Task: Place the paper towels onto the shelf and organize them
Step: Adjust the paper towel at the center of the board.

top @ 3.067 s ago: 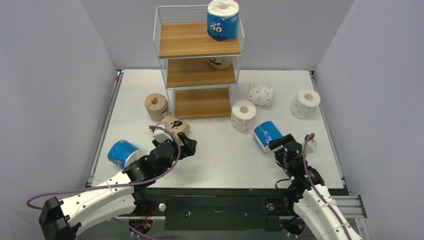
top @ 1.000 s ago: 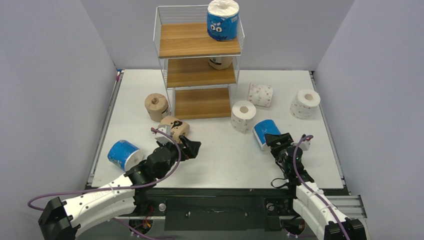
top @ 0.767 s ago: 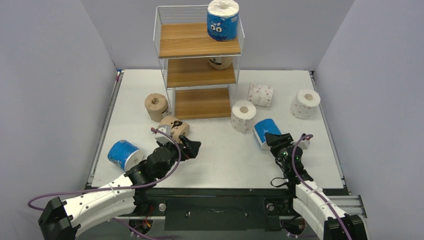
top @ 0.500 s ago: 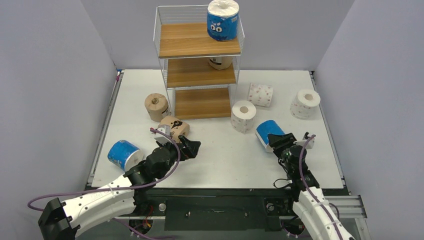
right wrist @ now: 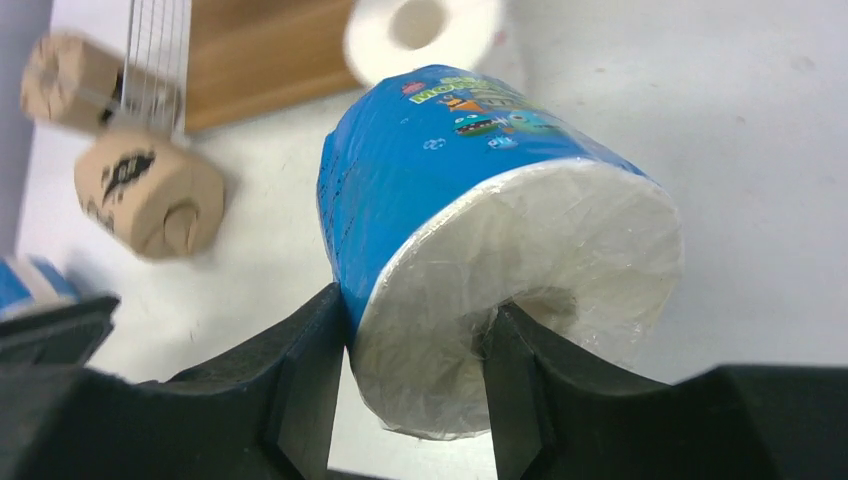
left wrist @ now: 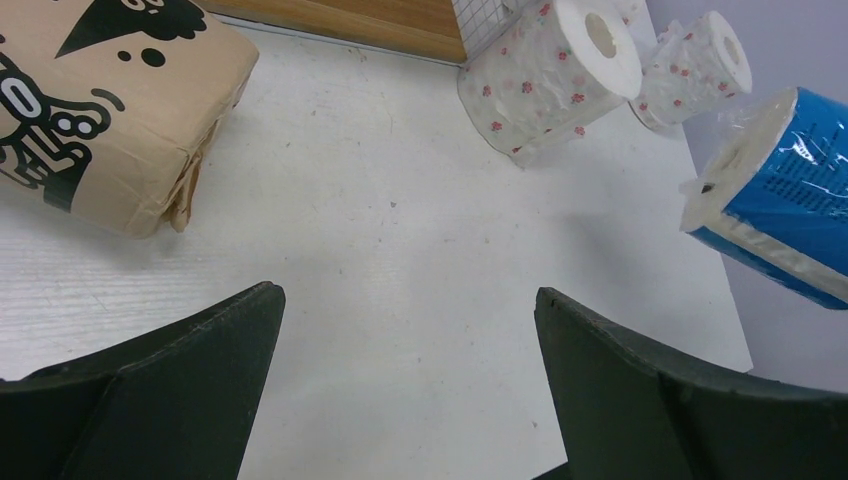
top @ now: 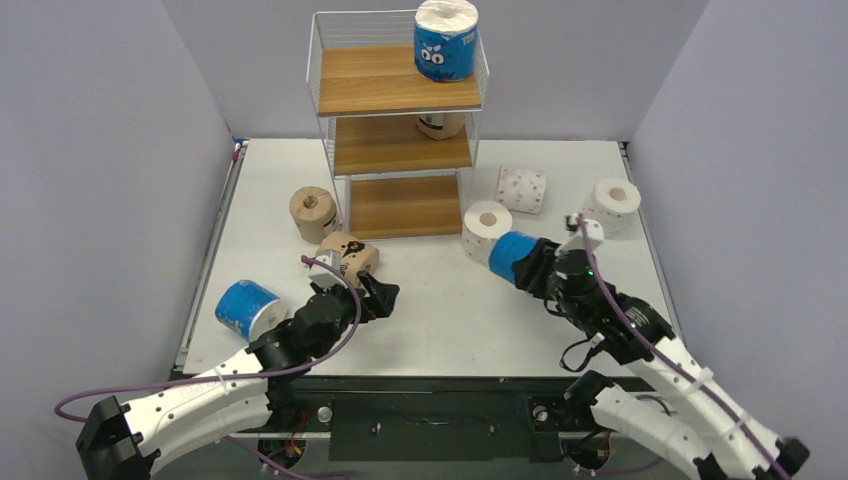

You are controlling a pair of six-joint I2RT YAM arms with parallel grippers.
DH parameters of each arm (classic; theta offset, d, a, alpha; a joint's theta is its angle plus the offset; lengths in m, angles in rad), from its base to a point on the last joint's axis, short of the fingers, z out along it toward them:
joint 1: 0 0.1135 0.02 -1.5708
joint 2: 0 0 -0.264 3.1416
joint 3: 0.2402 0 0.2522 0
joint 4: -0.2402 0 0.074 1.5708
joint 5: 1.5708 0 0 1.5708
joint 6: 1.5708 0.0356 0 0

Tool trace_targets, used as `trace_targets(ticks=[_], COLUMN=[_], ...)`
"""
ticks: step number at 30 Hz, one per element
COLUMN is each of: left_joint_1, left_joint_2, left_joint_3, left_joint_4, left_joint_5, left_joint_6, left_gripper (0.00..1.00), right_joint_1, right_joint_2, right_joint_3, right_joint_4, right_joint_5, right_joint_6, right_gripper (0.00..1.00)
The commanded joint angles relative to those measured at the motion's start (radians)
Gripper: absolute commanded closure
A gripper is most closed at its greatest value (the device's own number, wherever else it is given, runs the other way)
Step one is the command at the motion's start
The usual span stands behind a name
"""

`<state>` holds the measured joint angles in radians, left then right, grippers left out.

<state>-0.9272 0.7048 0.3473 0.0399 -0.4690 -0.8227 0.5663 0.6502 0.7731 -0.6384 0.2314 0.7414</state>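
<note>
Blue roll (top: 245, 308) lying near-left on tabletop (top: 440, 320), L hand (top: 385, 297) wide open, empty, by tan roll (top: 350, 255), shelf (top: 400, 95) far centre w/ 2nd blue roll (top: 445, 45) on top tier, R hand (top: 532, 265) gripping 3rd blue roll (top: 508, 255) right of shelf

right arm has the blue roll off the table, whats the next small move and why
Probably carry the held blue roll left, over the front middle of the table toward the left gripper. The right gripper has its fingers clamped on it, it hangs clear of the table, and the left gripper is wide open and empty.
</note>
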Motion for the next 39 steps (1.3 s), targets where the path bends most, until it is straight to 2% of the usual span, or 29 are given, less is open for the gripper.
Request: trace_targets(ticks=[1,2,4,8,19,27,29,33,36,39], left_joint_1=[0.002,0.002,0.002,0.002,0.001,0.002,0.002,0.002,0.001,0.002], left_joint_2=[-0.013,-0.025,-0.048,-0.104,-0.2,-0.182,-0.178,-0.166,-0.156,-0.147], left_joint_3=[0.07,0.071,0.066,0.049,0.024,0.023,0.022,0.019,0.027,0.032], left_joint_4=[-0.083,-0.104,-0.127,-0.168,-0.248,-0.248,-0.244,-0.234,-0.233,-0.23], left_joint_5=[-0.032,-0.038,-0.05,-0.071,-0.122,-0.131,-0.132,-0.129,-0.129,-0.133], left_joint_6=[0.008,0.002,-0.008,-0.024,-0.041,-0.047,-0.05,-0.052,-0.049,-0.047], left_gripper=[0.04,0.04,0.03,0.03,0.04,0.04,0.04,0.04,0.04,0.04], right_joint_1=[0.312,0.396,0.486,0.565,0.59,0.588,0.59,0.59,0.59,0.59], right_joint_2=[0.261,0.302,0.405,0.575,0.852,0.928,0.93,0.908,0.857,0.805], right_joint_3=[0.254,0.283,0.354,0.433,0.522,0.489,0.482,0.479,0.481,0.487], right_joint_4=[-0.14,-0.154,-0.184,-0.209,-0.219,-0.178,-0.172,-0.169,-0.169,-0.172], right_joint_5=[0.193,0.227,0.258,0.265,0.217,0.174,0.166,0.161,0.159,0.148], right_joint_6=[-0.148,-0.162,-0.195,-0.273,-0.415,-0.404,-0.398,-0.386,-0.372,-0.364], right_gripper=[0.75,0.75,0.75,0.75,0.72,0.68,0.64,0.48,0.36,0.29])
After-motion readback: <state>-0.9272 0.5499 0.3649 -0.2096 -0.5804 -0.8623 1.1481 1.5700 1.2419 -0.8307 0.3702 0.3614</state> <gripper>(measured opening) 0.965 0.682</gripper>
